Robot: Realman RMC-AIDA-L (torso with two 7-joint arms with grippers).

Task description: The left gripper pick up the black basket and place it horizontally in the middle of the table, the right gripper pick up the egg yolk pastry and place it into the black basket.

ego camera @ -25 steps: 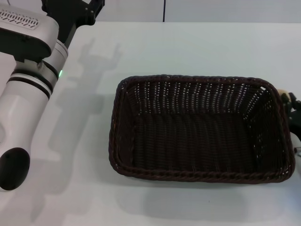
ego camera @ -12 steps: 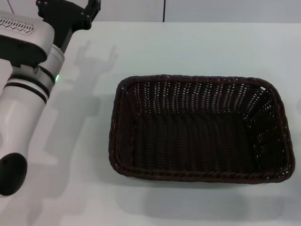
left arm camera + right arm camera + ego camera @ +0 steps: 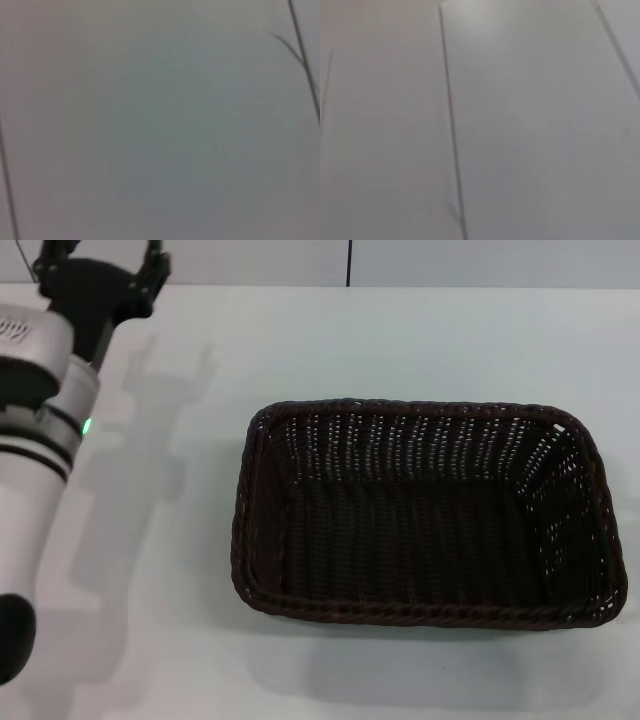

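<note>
Black basket (image 3: 420,520) sits flat on the white worktop (image 3: 400,340), right of centre, long axis running left to right, open side up and nothing inside. Rim's right end reaches almost to the head view's right border; broad bare worktop lies to the left, beyond the far rim and along the near edge.

Left hand (image 3: 100,285) hangs at the far left corner, well apart from the basket and above the surface, casting a shadow toward the right; black fingers appear spread, gripping nothing. Basket placement looks done, judged by its level, crosswise lie.

Right hand not visible in any view; its state cannot be told. Egg yolk pastry likewise out of sight, neither in the basket nor on the visible worktop. Both wrist views show only plain pale surface with thin dark lines.

Next step probably falls to the right arm: basket's right short wall lies nearest that side, so an approach over that rim seems shortest, with sloping wicker sides giving a wide target.
</note>
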